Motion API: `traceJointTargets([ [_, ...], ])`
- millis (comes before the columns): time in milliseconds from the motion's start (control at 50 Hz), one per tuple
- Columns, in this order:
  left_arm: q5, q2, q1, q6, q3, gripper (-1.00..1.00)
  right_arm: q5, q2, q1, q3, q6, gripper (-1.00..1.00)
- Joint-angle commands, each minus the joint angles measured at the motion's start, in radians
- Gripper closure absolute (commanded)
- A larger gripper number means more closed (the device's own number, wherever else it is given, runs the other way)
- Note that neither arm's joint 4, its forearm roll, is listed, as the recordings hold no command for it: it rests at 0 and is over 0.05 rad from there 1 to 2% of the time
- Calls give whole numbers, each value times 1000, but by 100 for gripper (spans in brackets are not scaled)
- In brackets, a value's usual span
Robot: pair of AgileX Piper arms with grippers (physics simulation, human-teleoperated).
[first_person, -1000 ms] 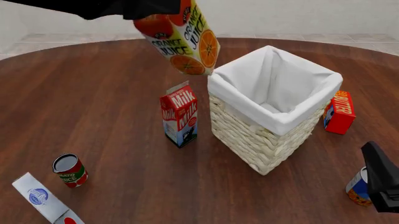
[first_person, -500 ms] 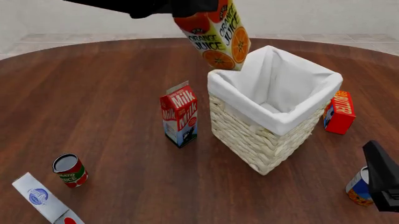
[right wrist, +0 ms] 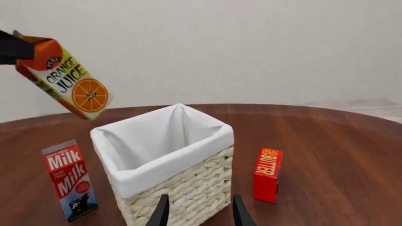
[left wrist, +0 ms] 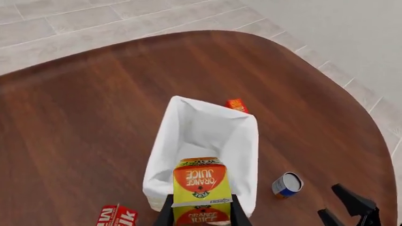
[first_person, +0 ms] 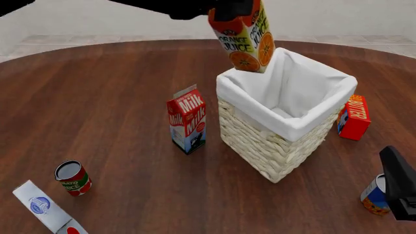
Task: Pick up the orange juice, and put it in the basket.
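Observation:
The orange juice (first_person: 244,36) is a yellow and orange carton, tilted, held in the air over the far left rim of the basket (first_person: 260,141). My left gripper (first_person: 227,7) is shut on the carton's upper part. In the left wrist view the carton (left wrist: 201,188) sits between the fingers of the left gripper (left wrist: 202,214), above the basket's white lining (left wrist: 163,155). The right wrist view shows the carton (right wrist: 66,77) up and to one side of the basket (right wrist: 188,188). My right gripper (first_person: 396,187) is low at the near right, open (right wrist: 199,214) and empty.
A Milk carton (first_person: 187,119) stands just left of the basket. A red butter box (first_person: 354,117) stands to its right. A can (first_person: 373,195) is beside my right gripper. A tomato can (first_person: 73,178) and a white-blue box (first_person: 46,207) are near left.
My left gripper has carried the orange juice to the right, from left of the basket to over its far left rim. The right arm has hardly moved.

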Motion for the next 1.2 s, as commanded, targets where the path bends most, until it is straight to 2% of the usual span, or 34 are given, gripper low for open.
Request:
traceJointTargets([
  [20,-34,90,17,42,-28,100,1,0,-1,-1,8,-100],
  [320,-57,214,53,71,-77,100,-1,0,-5,-1,16,-100],
  [780,-67,294,11,63,-145,100,-2,0,-11,-2,27,-100],
  [1200,-88,386,26,100,-177,100,-3,0,-7,-2,34,-100],
])
